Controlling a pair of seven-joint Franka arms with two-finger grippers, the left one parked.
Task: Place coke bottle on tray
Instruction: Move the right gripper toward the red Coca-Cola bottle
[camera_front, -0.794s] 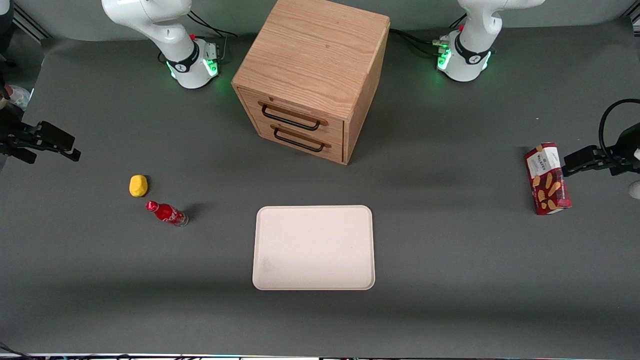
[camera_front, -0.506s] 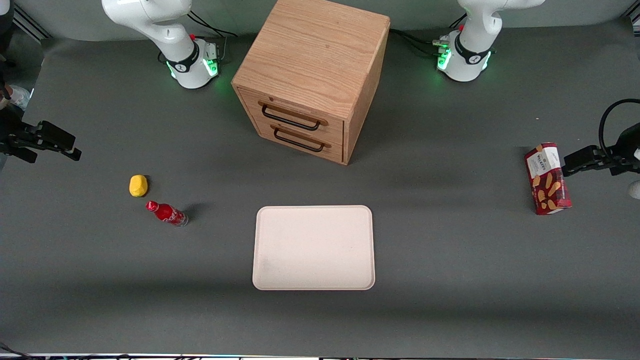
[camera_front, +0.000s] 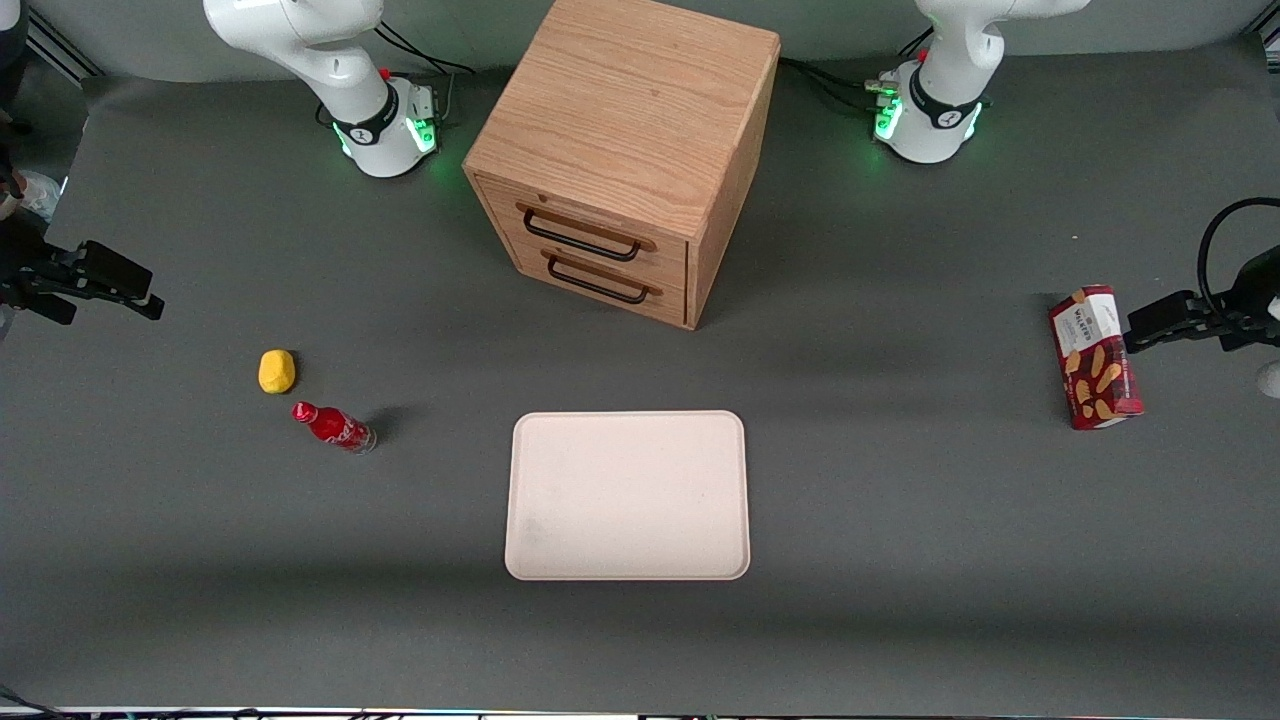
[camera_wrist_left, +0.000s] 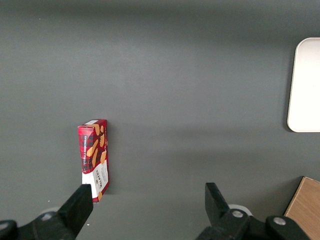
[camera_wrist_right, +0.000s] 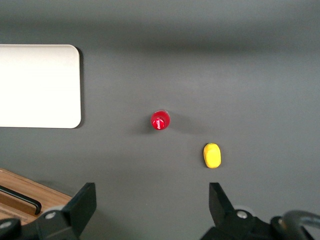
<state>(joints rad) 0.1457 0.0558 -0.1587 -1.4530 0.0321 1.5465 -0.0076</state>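
Observation:
The coke bottle (camera_front: 333, 426) stands upright on the grey table, a small red bottle with a red cap; the right wrist view looks straight down on its cap (camera_wrist_right: 160, 120). The cream-pink tray (camera_front: 627, 495) lies flat and bare near the middle of the table, nearer the front camera than the cabinet, and its corner (camera_wrist_right: 37, 85) shows in the right wrist view. My right gripper (camera_front: 140, 290) hovers high at the working arm's end of the table, apart from the bottle. It is open (camera_wrist_right: 151, 200), with nothing between its fingers.
A yellow lemon-like object (camera_front: 277, 371) lies close beside the bottle, a little farther from the front camera. A wooden two-drawer cabinet (camera_front: 625, 150) stands at the back middle. A red snack box (camera_front: 1095, 357) lies toward the parked arm's end.
My right gripper has drifted very slightly; the bottle, tray and other objects have not moved.

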